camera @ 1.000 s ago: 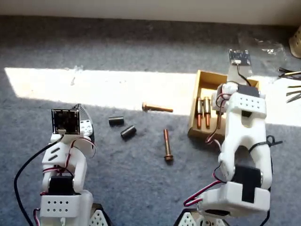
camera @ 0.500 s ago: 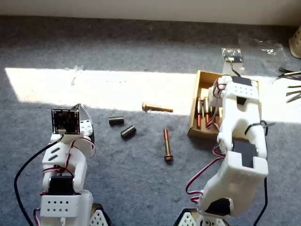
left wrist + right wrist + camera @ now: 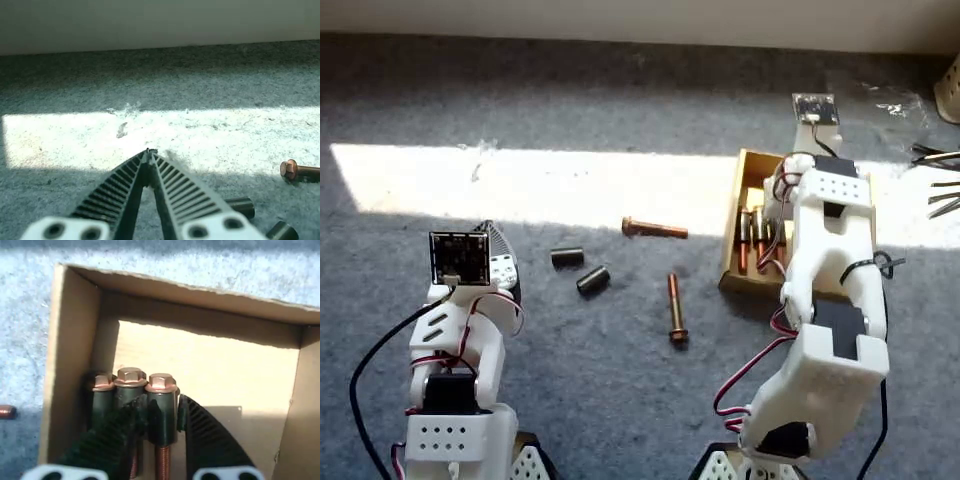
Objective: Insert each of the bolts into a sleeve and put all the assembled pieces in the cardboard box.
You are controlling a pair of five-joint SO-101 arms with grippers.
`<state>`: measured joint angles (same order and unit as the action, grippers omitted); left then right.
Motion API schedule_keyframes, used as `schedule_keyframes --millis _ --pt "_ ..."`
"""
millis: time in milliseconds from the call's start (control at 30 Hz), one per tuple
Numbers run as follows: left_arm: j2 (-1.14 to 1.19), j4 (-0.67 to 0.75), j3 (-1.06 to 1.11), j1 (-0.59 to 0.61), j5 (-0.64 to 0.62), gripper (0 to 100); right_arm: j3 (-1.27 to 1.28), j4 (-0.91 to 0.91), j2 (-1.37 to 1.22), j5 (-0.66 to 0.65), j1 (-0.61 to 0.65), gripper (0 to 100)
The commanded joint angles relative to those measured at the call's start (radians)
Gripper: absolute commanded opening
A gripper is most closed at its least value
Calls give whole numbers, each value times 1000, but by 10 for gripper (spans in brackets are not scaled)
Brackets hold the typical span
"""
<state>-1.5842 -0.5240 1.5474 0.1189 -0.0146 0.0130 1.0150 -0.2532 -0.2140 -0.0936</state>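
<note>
Three assembled pieces [image 3: 130, 390] lay side by side along one wall of the cardboard box [image 3: 75, 335], each a copper bolt with a black sleeve round its shank. The right gripper [image 3: 161, 401] was down inside the box with its fingers apart, straddling the piece nearest the box's middle. A sliver of cardboard showed between one finger and that sleeve, so the piece seemed released rather than pinched. By that reading, the step in hand was the setting-down of this piece.

Outside the box, two bolts lay loose on the grey carpet [image 3: 620, 400]. The crosswise bolt [image 3: 655, 230] lay near the box at the edge of the sunlit band, and the lengthwise bolt [image 3: 675, 308] lay nearer the arms. The two empty sleeves [image 3: 567, 258] lay just beside each other, between the bolts and the left arm. The left gripper [image 3: 149, 152] hung over the carpet with its fingers together, holding nothing.

The next move would likely call for the right arm to lift cleanly out of the box without nudging the row. Then a bolt and a sleeve would have to be picked up and lined up end to end so that the shank could slide in.
</note>
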Motion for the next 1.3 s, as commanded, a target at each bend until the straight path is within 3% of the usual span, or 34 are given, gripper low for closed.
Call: schedule_keyframes --millis 0,467,700,1033,1267 --pt "-15 -3 -7 12 -8 14 -47 70 145 -9 88 84" --pt "-15 -2 -7 68 -11 14 50 93 352 -11 409 84" --pt "-15 64 36 84 -8 14 76 87 355 -14 526 84" --pt "-15 64 36 139 -9 14 116 84 354 -288 679 84" --pt "-15 63 36 137 -9 14 229 84 352 -565 776 84"
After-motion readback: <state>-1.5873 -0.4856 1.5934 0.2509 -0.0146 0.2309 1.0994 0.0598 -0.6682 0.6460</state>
